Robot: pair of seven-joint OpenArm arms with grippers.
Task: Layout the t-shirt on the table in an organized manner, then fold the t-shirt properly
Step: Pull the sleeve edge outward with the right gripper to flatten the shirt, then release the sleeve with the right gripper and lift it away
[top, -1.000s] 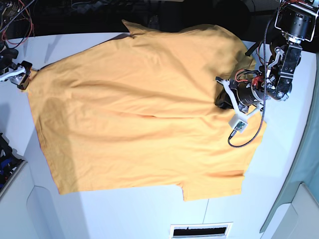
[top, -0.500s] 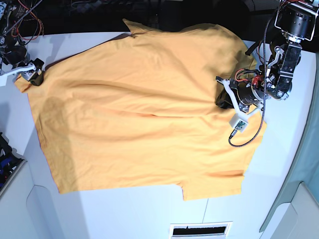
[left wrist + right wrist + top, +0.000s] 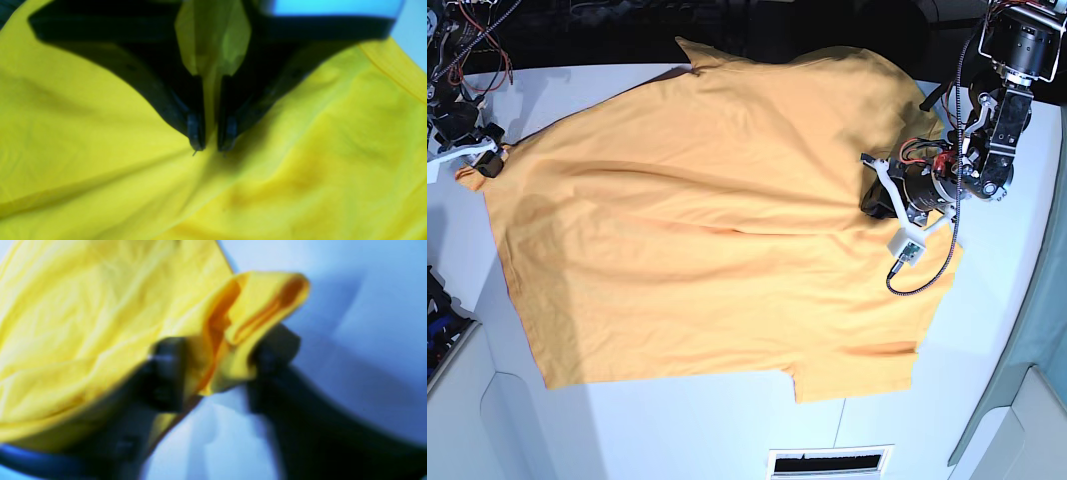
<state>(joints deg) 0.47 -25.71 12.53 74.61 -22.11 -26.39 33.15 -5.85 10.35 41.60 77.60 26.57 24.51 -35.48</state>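
Observation:
The orange-yellow t-shirt (image 3: 707, 230) lies spread over the white table (image 3: 987, 380), mostly flat with shallow creases. My left gripper (image 3: 870, 200) sits on the shirt's right side. In the left wrist view this gripper (image 3: 211, 140) is shut, a thin ridge of the t-shirt (image 3: 100, 133) pinched between its fingers. My right gripper (image 3: 485, 160) is at the shirt's far left corner. In the blurred right wrist view its jaws (image 3: 220, 366) press on a bunched hem corner of the t-shirt (image 3: 83, 323), raised slightly off the table (image 3: 350, 323).
A small white box on a black cable (image 3: 905, 250) hangs from the left arm over the shirt. Loose wires (image 3: 477, 30) crowd the back left corner. A slotted vent (image 3: 830, 463) sits at the table's front edge. The back edge drops into darkness.
The right gripper shifted a little along the shirt's left corner and its jaws closed in on the bunched hem. The left arm and its pinch have not moved.

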